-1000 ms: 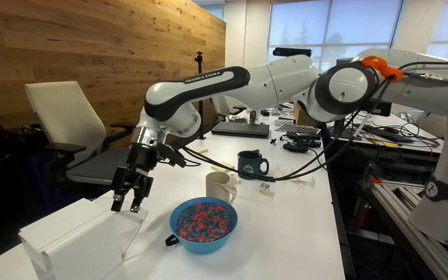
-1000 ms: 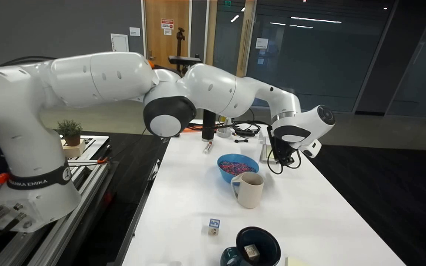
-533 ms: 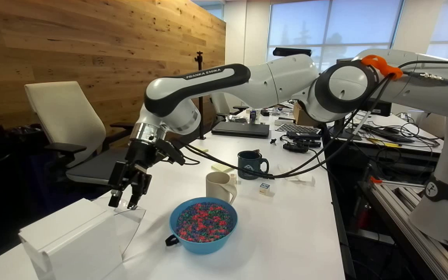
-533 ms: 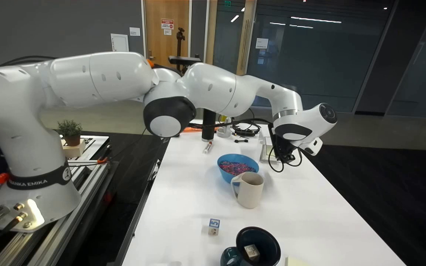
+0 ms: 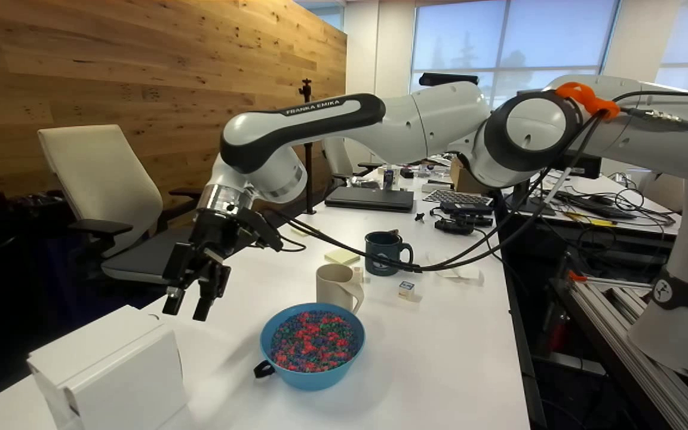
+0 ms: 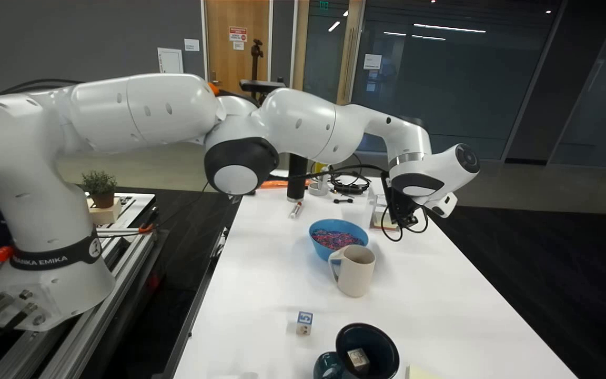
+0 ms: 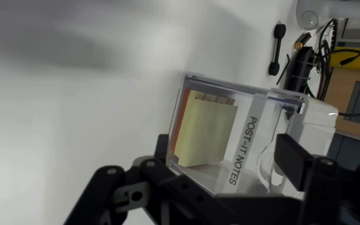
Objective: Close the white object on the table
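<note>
On the long white tabletop stands a white rectangular box with a clear front. The black end effector hangs near it, jaws spread wide, holding nothing. A round blue bowl sits nearby, just beside a beige mug; yellow paper notes lie inside the box.

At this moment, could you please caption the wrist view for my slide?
Open gripper near a box labelled POST-IT NOTES, with yellow notes inside.
</note>
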You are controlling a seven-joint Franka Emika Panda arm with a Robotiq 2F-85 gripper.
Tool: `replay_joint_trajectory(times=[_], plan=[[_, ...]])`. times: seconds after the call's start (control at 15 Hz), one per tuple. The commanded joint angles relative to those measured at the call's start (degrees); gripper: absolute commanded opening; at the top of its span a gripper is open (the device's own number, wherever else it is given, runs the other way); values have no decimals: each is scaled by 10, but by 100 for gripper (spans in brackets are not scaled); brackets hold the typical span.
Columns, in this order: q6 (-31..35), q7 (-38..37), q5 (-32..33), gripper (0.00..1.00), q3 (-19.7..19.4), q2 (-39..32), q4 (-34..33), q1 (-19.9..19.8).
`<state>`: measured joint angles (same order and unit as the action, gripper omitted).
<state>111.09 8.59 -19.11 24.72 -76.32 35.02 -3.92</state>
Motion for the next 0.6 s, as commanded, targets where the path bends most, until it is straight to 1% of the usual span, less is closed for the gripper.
replay_joint_trajectory(times=[0.0, 0.07, 0.13, 0.33, 0.53], plan=[[-40, -2, 1, 99, 3, 16, 0, -6], [-47, -5, 4, 98, 0, 23, 3, -6], [-55, -8, 9, 100, -5, 30, 6, -5], [-71, -12, 26, 100, -23, 58, 16, -1], [-80, -15, 48, 100, -49, 88, 24, 4]])
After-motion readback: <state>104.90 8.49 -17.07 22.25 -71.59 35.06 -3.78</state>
